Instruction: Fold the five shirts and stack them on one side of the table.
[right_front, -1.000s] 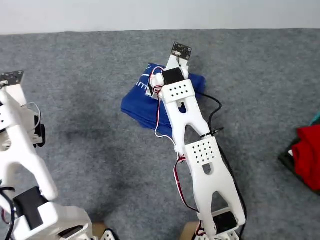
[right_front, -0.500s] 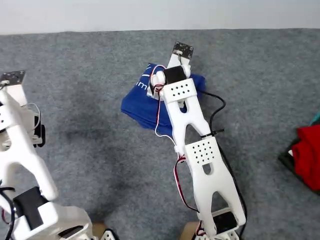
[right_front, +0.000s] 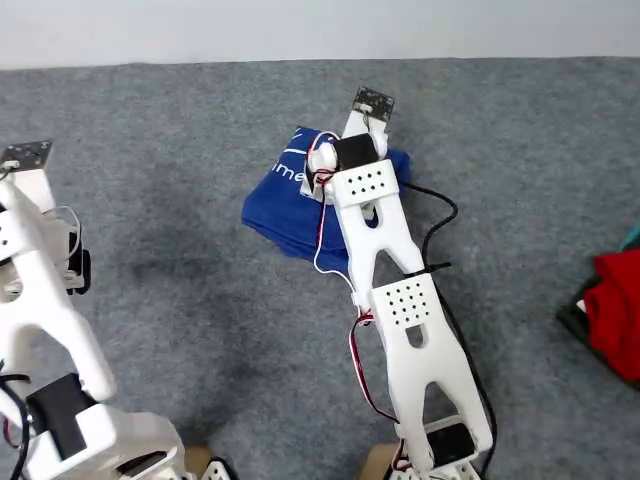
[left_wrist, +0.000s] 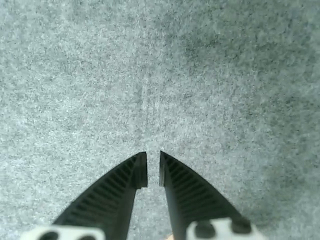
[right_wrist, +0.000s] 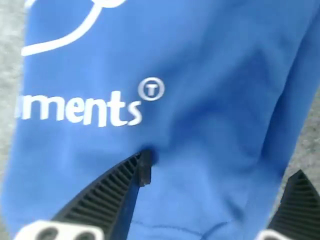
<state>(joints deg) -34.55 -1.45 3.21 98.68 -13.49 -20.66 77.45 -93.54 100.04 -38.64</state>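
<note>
Right wrist view: right tool (right_wrist: 222, 170) spread wide over a seemingly folded blue shirt (right_wrist: 210, 90), left tool (left_wrist: 153, 167) closed and empty, red shirt (right_front: 612, 305) likely yet to do.

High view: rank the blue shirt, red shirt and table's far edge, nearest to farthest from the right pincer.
1. blue shirt, directly under the right pincer.
2. table's far edge, a little beyond it.
3. red shirt, far off on the right side.
</note>
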